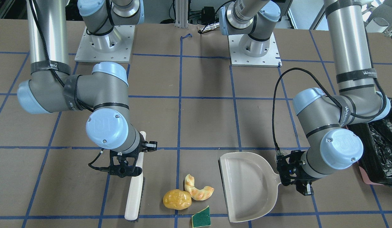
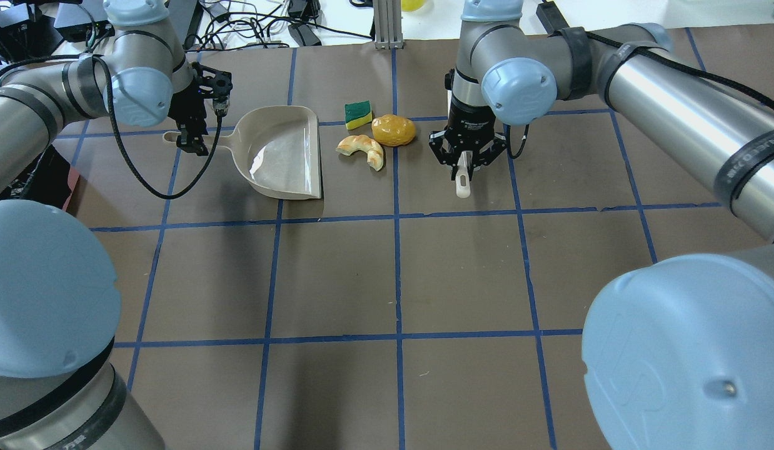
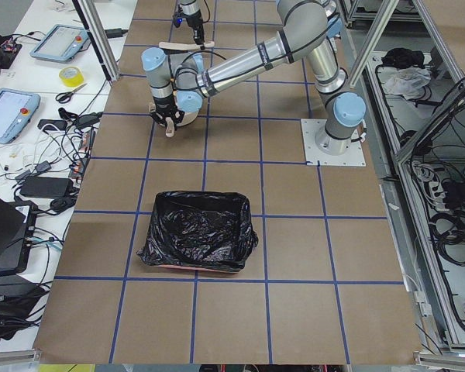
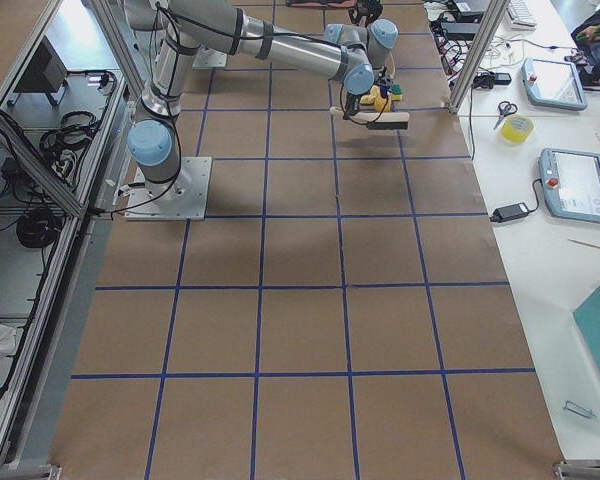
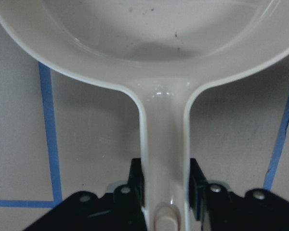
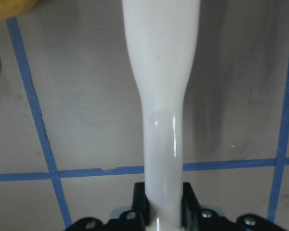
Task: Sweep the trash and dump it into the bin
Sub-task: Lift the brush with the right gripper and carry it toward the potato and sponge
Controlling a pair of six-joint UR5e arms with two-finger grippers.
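Narrow gap between croissant (image 2: 361,149) and dustpan (image 2: 281,156)

A robotics lab: robot arms (image 3: 248,62) bolted through steel plates (image 1: 255,50) onto a bench (image 2: 462,281) gridded with blue tape (image 2: 396,275). Beside the bench, a white side table (image 4: 540,260) holds teach pendants (image 4: 578,185), scissors (image 4: 500,108) and cables (image 3: 58,147).

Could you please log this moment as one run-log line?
left pincer: shut on empty dustpan | right pincer: shut on brush | trash: unswept, between them

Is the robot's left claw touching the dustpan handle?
Touching. The left wrist view shows the left gripper pressed against both sides of the dustpan handle, with no gap.
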